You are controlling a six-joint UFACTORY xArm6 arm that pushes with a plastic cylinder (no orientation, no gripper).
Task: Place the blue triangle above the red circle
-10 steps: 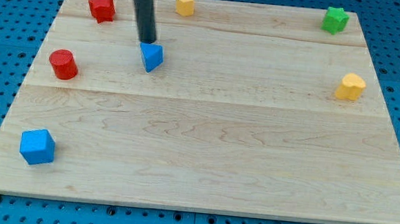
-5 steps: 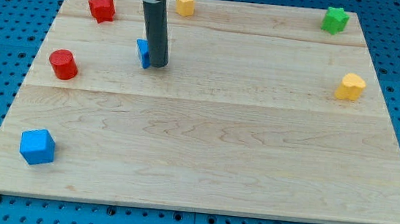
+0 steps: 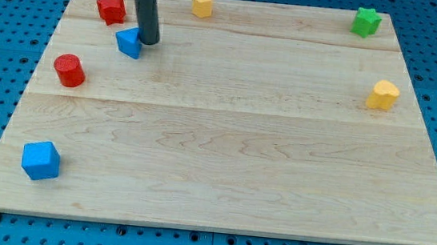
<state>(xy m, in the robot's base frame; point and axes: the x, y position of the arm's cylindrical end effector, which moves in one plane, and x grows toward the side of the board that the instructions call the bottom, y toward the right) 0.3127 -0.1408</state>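
Tip: my tip (image 3: 147,42) touches the blue triangle (image 3: 129,42), right of it.
Claw: none; nothing held.
Red circle (image 3: 69,70): lower left of triangle.
Blue blocks: two.
Red: two.
Yellow: two.
Green: one.

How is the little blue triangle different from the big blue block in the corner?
The blue triangle looks smaller and wedge-shaped; the blue cube looks bigger and boxy. The blue triangle sits near the view's top with my tip right beside it; the blue cube sits alone at the view's bottom left. Both are blue and rest on the wooden board.
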